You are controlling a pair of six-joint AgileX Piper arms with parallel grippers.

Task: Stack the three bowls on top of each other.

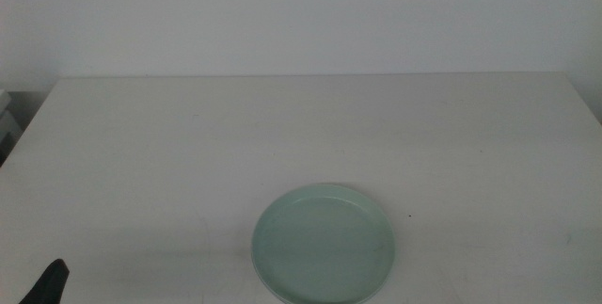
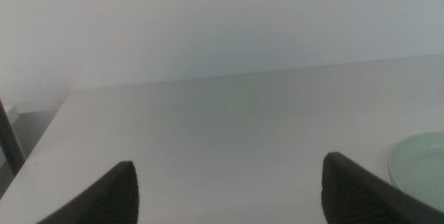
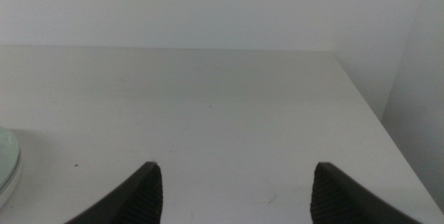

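The pale mint green bowl [image 1: 323, 244] sits near the table's front edge, at the middle. It also shows in the left wrist view [image 2: 423, 165] and in the right wrist view [image 3: 5, 156]. A pale rim [image 3: 5, 191] shows right beneath it, as of a dish under it. The white and grey bowls are otherwise hidden. My left gripper [image 1: 49, 283] waits at the front left corner, open and empty [image 2: 229, 182]. My right gripper [image 3: 236, 182] is open and empty, to the right of the bowl and out of the middle view.
The white table [image 1: 301, 135] runs back to a white wall. Its right edge [image 3: 374, 120] and left edge [image 2: 41, 141] drop off to the floor. A pale object [image 1: 7, 125] stands past the left edge.
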